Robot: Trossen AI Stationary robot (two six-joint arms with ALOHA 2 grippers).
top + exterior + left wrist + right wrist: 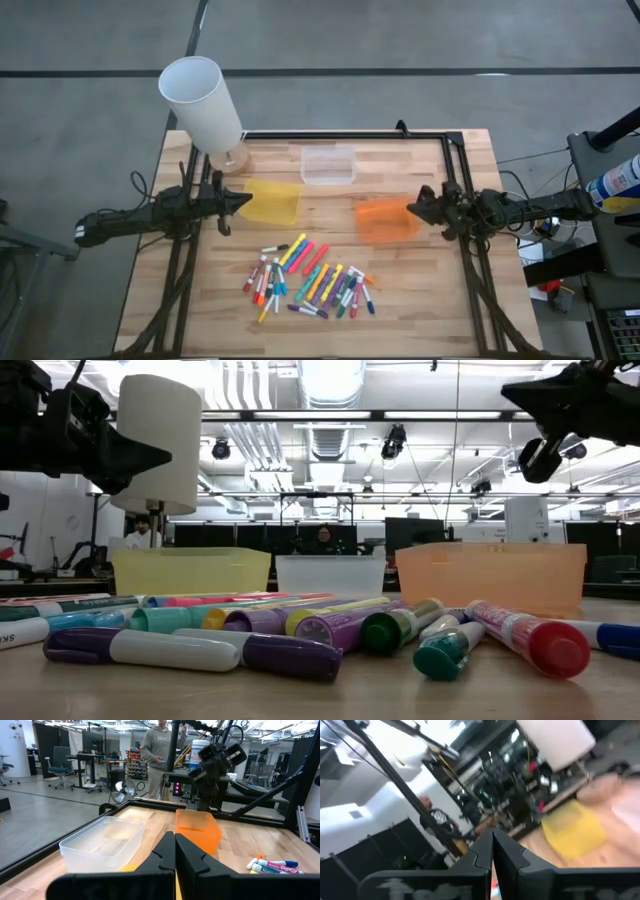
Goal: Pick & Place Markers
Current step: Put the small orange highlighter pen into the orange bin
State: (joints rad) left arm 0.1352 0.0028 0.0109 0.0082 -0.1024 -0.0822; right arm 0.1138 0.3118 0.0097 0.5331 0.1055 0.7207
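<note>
The markers (310,282) are heaped loosely on the desk (420,310), near its front edge. Behind them, a yellow tray (271,202), a clear tray (329,164) and an orange tray (385,220) are arranged. The left end effector (243,200) is held above the yellow tray, fingers together, empty. The right end effector (415,207) is positioned at the orange tray, likewise closed and empty. The markers lie well apart from both.
</note>
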